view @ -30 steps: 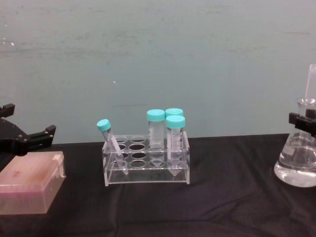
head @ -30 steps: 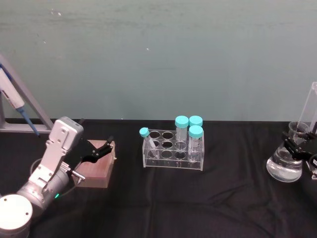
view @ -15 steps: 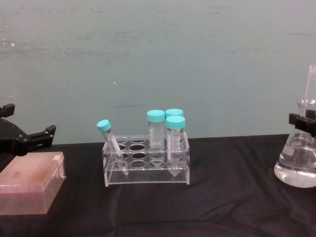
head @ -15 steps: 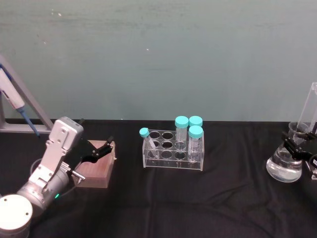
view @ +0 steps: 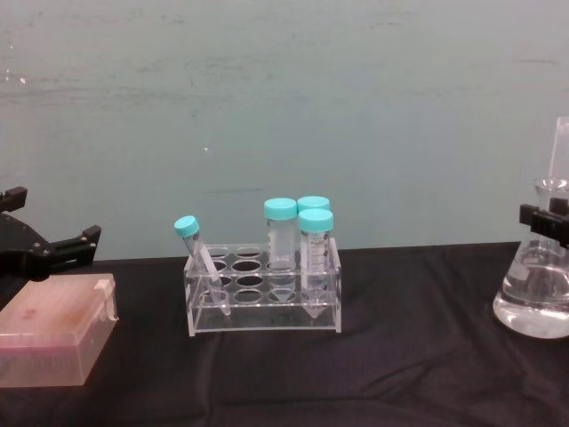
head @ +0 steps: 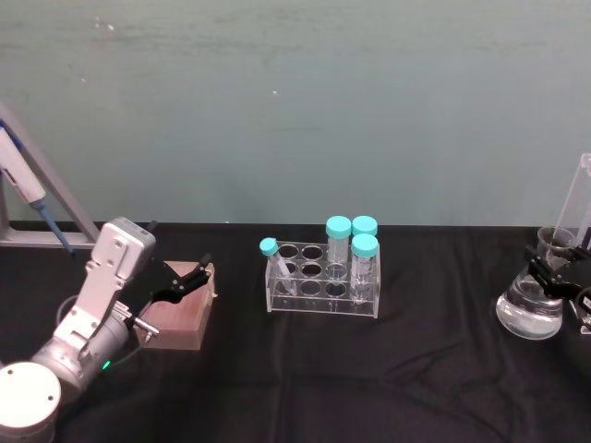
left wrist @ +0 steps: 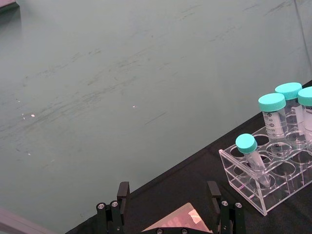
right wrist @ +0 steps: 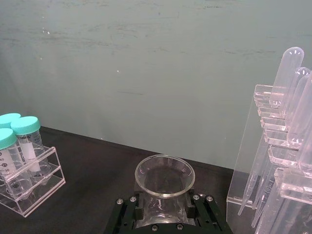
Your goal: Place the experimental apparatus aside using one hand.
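At the right edge of the black table (head: 305, 369), the conical flask (head: 529, 312) stands upright with clear liquid in its wide base and its narrow neck pointing straight up. The right gripper (head: 552, 268) is at that neck: in the right wrist view its black fingers (right wrist: 127, 210) sit on either side of the glass just under the flask's round open rim, closed in against the neck. In the chest view the same black jaw block crosses the neck above the flask's swelling body, while the flask's base rests on the cloth. Just behind and to the right of the flask stands the clear acrylic pipette stand (right wrist: 265, 161), tall and narrow, its long pipettes leaning back with their bulbs uppermost.

Near the middle of the table, well apart from the flask, is a clear tube rack (head: 322, 280) holding four teal-capped tubes, one of them tilted at the left end.

On the far left, the left gripper (head: 189, 277) hangs above a pinkish-brown box (head: 179, 314) with its fingers spread wide and nothing between them.
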Available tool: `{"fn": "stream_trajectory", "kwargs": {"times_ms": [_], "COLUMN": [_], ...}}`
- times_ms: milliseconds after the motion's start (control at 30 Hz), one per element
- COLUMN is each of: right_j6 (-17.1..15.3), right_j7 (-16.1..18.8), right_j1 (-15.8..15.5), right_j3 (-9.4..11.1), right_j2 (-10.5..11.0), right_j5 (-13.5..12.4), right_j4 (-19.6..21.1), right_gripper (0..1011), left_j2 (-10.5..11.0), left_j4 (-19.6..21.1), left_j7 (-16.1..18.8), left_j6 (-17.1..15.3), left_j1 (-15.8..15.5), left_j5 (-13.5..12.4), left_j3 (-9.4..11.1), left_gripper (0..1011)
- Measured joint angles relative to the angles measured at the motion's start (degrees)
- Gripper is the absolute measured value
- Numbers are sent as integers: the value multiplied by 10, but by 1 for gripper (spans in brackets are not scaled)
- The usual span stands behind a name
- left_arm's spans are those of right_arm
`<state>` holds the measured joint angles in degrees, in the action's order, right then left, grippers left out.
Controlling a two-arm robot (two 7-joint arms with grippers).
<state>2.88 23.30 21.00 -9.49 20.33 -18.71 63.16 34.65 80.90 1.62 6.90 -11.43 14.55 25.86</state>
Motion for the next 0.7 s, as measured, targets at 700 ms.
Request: {"fn": "stream_trajectory", "kwargs": {"times_ms": [700], "right_j6": [-2], "right_j7": [0], "right_j1": [-1], "right_j3": [-1], "right_j2": [0], "right_j5": [1], "right_j4": [0], "right_gripper": [772], "left_j2": [0], "left_j4": [0], "left_j7": [0], "left_j6": [0], "left_j1": [0], "left_j5": [0], "left_j3": [0], "left_gripper": [1000]}}
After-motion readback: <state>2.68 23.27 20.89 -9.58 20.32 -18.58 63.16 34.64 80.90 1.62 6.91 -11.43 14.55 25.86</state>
